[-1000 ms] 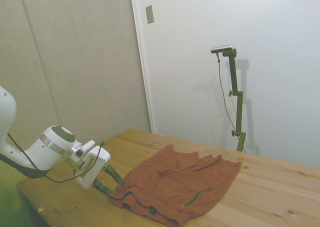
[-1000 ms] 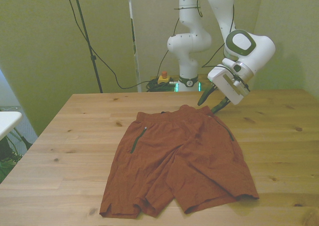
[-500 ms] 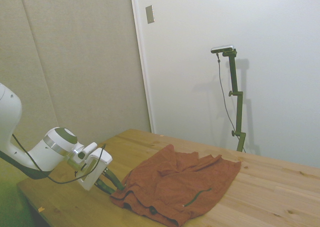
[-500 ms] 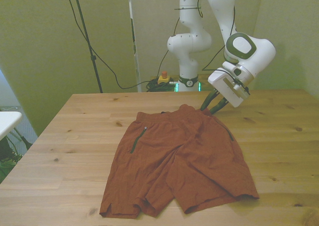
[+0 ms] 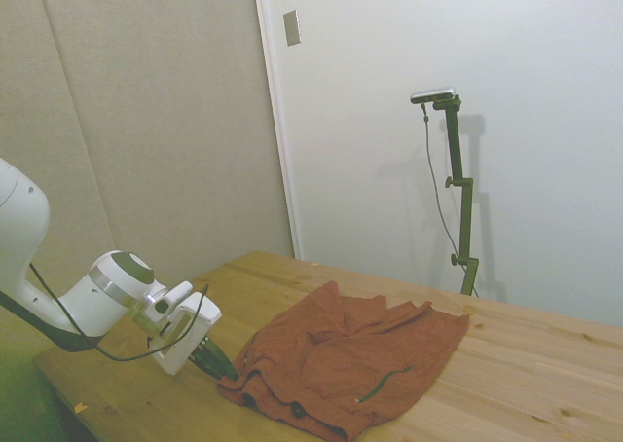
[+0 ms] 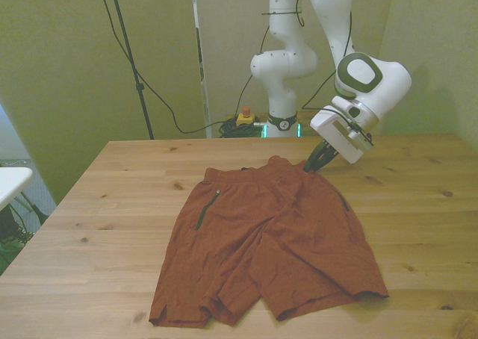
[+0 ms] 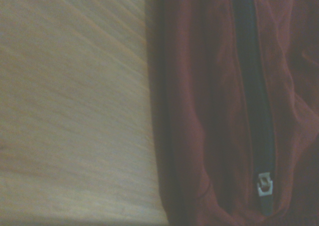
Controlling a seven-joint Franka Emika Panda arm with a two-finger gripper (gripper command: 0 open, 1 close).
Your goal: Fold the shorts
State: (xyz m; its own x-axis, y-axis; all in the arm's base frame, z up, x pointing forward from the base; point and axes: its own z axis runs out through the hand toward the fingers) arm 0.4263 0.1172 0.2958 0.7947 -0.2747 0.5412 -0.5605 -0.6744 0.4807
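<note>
Side view, lower left of frame: the gripper [image 5: 216,361] sat low over the table [image 5: 545,364], fingers drawn narrow, nearly together, tips right at the near edge of the shorts [image 5: 346,359]. Couldn't tell whether any cloth was actually pinched between them.

Front view: shorts [image 6: 269,234] lay spread flat across the frame's centre, waistband toward the top, both legs running down to the bottom edge, dark pocket zip [image 6: 207,210] on the front view's left. Gripper [image 6: 314,162] was upper right of centre, at the waistband corner on the front view's right.

Wrist view: wood grain on one side, rust fabric edge on the other w/ a dark zip line [image 7: 254,86] and its small metal pull [image 7: 264,184].

Risks, as judged:
- Pinch too shallow at the waistband → fabric prob. slips out on lifting, fold fails.
- Fingers catching only the top layer → layers separate, shorts bunch instead of folding clean.
- Tips pressed hard on the wood → scrape or drag the whole garment sideways.
- Soft cloth, one-corner grip → leg may trail and twist.
</note>
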